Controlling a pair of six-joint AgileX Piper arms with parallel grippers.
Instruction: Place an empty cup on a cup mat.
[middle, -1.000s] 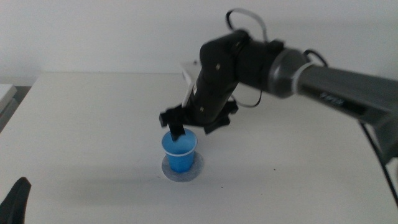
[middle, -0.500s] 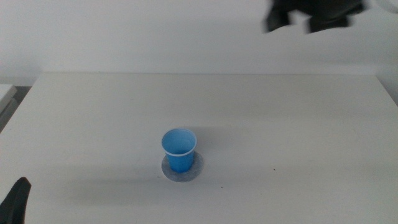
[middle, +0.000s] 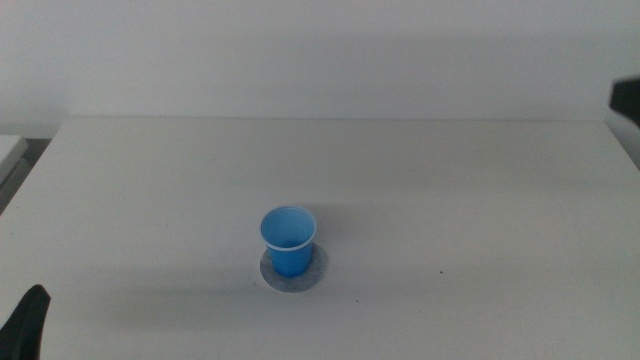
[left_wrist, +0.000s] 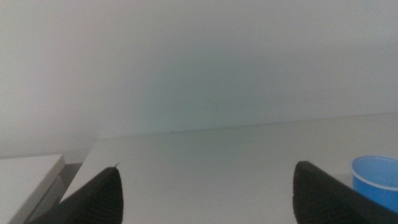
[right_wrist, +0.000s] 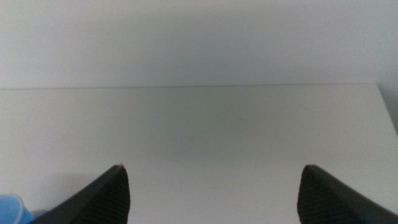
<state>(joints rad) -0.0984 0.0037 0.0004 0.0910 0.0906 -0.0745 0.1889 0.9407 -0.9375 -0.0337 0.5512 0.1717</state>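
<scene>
1. Since a second ago, the right arm that stood over the cup has left the middle view; half a second ago its dark shape was blurred at the top right, and now only a small dark piece shows at the right edge, too little to identify.
2. The small bright blue plastic cup (middle: 288, 240), tapered toward its base and edged with a thin pale rim, has not moved across the three moments.
3. It stands upright on the flat round mottled grey cup mat (middle: 316, 272), its long axis vertical, its open mouth pointing up and its narrow base down on the disc.
4. The mat's grey edge shows all around the cup's base, so the cup sits roughly at its centre.
5. Cup and mat lie a little left of the middle of the white table (middle: 480, 220), toward its near side.
6. No gripper touches the cup.
7. The right gripper (right_wrist: 211, 186) shows in its own wrist view with its two dark jaws spread wide and nothing between them; a sliver of blue cup appears at that picture's corner.
8. The left gripper (left_wrist: 208, 186) waits well above the table's near left corner, its jaws also wide apart and empty, with the cup partly in its wrist view just beyond one jaw.
</scene>
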